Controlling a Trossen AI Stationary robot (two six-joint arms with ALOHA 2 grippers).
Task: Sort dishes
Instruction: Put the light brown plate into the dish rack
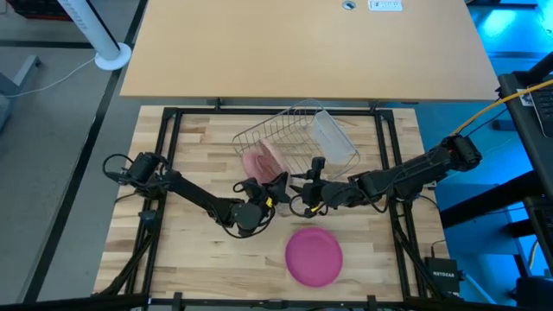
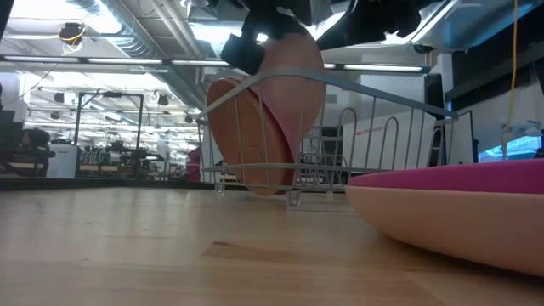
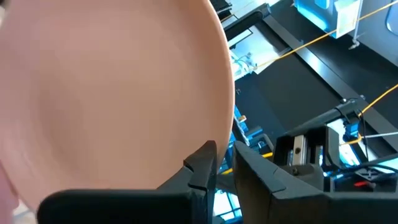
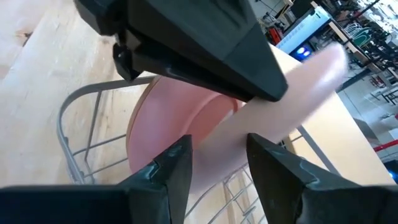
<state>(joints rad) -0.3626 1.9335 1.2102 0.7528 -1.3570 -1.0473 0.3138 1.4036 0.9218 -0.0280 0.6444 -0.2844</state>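
Observation:
A pale peach plate (image 3: 112,93) stands on edge and tilted over the near-left end of the silver wire rack (image 1: 285,130). My left gripper (image 3: 224,149) is shut on its rim. Beside it a tan-brown plate (image 2: 238,140) stands upright in the rack, its lower edge between the wires. My right gripper (image 4: 217,146) is open just right of the left one. Its fingers stand on either side of the peach plate's edge (image 4: 280,93); I cannot tell whether they touch it. A magenta plate (image 1: 314,255) lies flat on the table near the front edge. My left gripper pinches the peach plate's rim (image 3: 219,127) between its two fingers, one on the plate's face and one behind it. The fingers come in about level from the table's near-left side. The plate stands on edge, tilted, its lower part (image 2: 289,183) down inside the rack.
A translucent plastic bin (image 1: 333,138) lies in the far-right part of the rack. A black frame (image 1: 168,155) runs round the wooden tabletop, and a larger tan table (image 1: 302,43) stands behind. Bare wood lies left of the magenta plate.

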